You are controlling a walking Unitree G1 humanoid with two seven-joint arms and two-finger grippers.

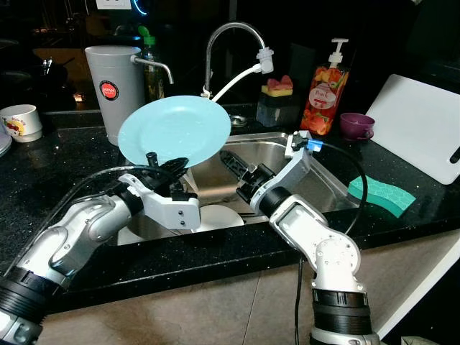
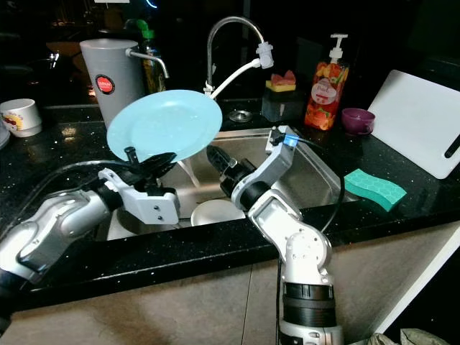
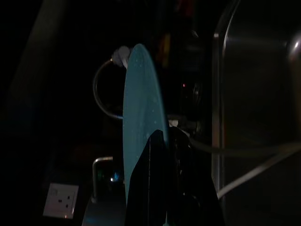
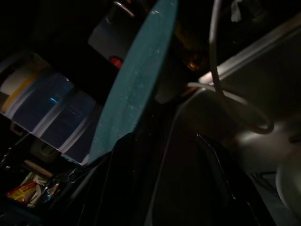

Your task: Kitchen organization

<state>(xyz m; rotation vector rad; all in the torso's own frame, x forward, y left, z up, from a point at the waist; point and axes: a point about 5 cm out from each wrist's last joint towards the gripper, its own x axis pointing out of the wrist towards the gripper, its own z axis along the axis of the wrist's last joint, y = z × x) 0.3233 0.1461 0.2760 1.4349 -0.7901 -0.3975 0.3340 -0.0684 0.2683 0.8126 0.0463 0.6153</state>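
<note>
Left eye view puts us right over the sink, and nearest of all the left end effector (image 1: 167, 167) is pinching the lower rim of the light blue plate (image 1: 175, 131), holding it up on edge above the left side of the basin. The right end effector (image 2: 219, 160) is just beside that plate, down over the sink (image 1: 338, 192); its fingers (image 4: 127, 160) look spread with nothing between them. Under the plate, a white dish (image 1: 215, 216) sits in the basin, so I'd say that one's still waiting. Further back on the dark desk (image 1: 65, 154), a green sponge (image 1: 382, 195), a white board (image 1: 420, 123), a purple cup (image 1: 356, 126), a soap bottle (image 1: 327, 97) and a grey canister (image 1: 112, 90) are all standing about. My read: one plate lifted and not yet put anywhere, most of the tidying remains.
</note>
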